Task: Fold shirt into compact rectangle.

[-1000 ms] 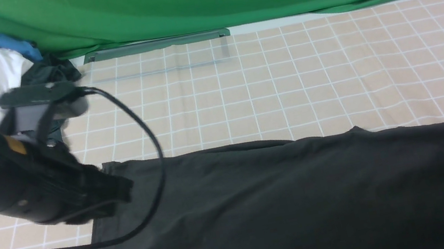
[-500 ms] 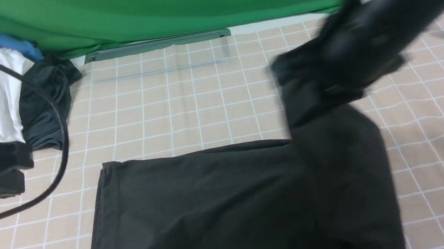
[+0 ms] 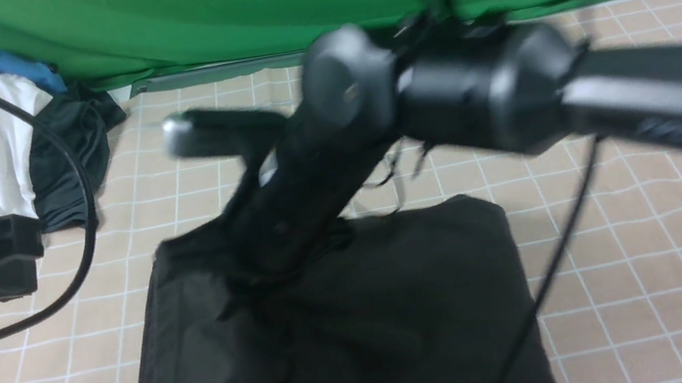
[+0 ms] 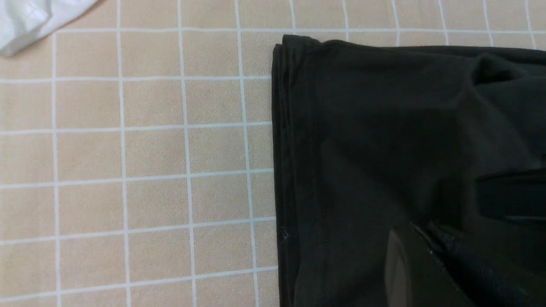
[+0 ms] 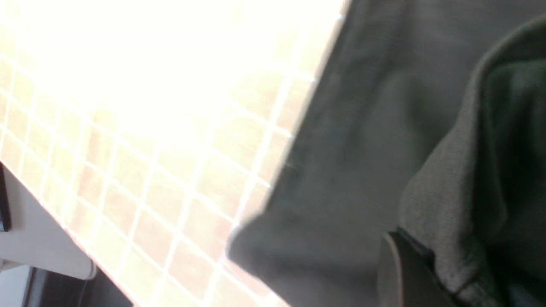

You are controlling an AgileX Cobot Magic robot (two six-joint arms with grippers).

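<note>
Black shirt (image 3: 365, 327) fabric sits pinched in my right gripper (image 3: 235, 266) mid-fold; my left gripper (image 4: 431, 256) is clenched empty; next, release and flatten.

The shirt (image 4: 384, 140) is lying flat on the checked tablecloth (image 4: 128, 170), filling the frame from roughly twelve o'clock round to six o'clock. Its folded side edge is running straight, with several stacked layers and a stitched hem showing along it. A raised crease is sitting toward two o'clock. The left gripper (image 4: 431, 273) is showing at five o'clock, its dark fingers pressed together (no gap visible), over the black fabric. A scrap of white cloth (image 4: 30, 17) is resting at eleven o'clock.
</note>
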